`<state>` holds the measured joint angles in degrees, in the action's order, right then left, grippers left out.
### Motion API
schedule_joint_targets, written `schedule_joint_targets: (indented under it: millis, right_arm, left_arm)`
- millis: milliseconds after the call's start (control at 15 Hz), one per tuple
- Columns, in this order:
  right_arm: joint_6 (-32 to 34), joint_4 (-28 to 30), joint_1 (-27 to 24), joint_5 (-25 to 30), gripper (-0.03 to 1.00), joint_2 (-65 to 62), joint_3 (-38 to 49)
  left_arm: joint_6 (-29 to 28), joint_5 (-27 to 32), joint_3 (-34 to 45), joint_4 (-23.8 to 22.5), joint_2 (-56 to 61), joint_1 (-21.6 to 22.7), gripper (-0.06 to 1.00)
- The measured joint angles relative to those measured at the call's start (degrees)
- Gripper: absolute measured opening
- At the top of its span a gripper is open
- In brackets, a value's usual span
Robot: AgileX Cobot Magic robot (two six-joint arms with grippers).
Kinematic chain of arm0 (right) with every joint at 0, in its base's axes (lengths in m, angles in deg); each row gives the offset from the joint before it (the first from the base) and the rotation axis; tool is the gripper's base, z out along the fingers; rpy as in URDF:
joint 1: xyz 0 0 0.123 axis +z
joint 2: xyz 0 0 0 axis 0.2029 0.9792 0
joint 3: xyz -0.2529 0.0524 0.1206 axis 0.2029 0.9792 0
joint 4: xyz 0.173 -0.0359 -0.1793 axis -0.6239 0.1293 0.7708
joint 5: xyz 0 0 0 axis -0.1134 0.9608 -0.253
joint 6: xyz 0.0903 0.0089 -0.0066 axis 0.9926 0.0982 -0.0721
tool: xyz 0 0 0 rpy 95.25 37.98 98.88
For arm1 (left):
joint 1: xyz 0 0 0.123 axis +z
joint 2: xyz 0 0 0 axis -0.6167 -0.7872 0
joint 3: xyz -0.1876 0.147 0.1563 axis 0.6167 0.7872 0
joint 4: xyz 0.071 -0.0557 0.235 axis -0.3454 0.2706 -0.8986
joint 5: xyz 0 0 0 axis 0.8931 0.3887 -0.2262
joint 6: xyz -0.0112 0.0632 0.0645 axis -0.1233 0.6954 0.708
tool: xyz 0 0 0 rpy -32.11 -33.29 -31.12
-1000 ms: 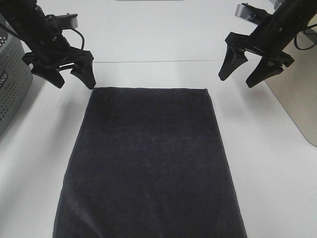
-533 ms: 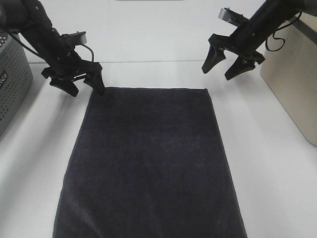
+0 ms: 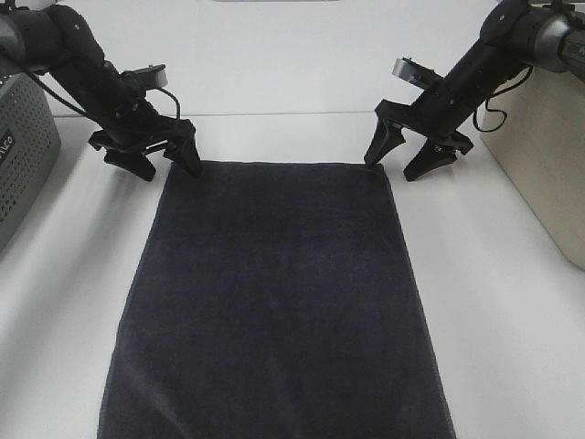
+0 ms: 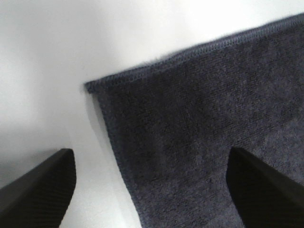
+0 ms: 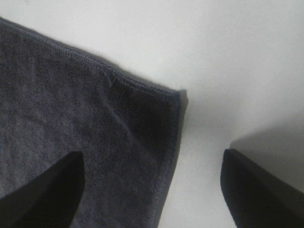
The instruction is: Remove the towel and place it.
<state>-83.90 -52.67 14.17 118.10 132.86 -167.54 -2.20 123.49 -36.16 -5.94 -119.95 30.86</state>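
The dark charcoal towel [image 3: 274, 293] lies flat and spread on the white table [image 3: 274, 73], its long side running toward the camera. My left gripper [image 3: 169, 165] is open and low at the towel's far left corner [image 4: 102, 85], one finger over the cloth and one over the table. My right gripper [image 3: 395, 165] is open at the far right corner [image 5: 175, 95], straddling it the same way. Both wrist views show the hemmed corner lying flat between the dark fingertips [image 4: 38, 190] [image 5: 256, 190]. Nothing is held.
A grey perforated bin [image 3: 23, 155] stands at the left edge. A beige box [image 3: 548, 155] stands at the right, close behind the right arm. White table surface [image 3: 512, 320] runs on both sides of the towel.
Both grippers have come down and inward from above the table to the towel's two far corners. The towel has not moved.
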Motion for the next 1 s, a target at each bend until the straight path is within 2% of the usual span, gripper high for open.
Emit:
schedule_joint_targets:
  millis: [600, 1000]
  right_arm:
    - [0.11, -1.26, 0.0, 0.06, 0.78, 1.15, -0.63]
    - [1.89, -2.12, 1.66, 0.06, 0.67, 2.06, -1.15]
  left_arm:
    - [-0.4, -0.8, -0.06, 0.74, -0.17, 0.0, 0.81]
    - [-2.41, -0.34, -0.4, 1.66, -0.92, -1.78, 0.65]
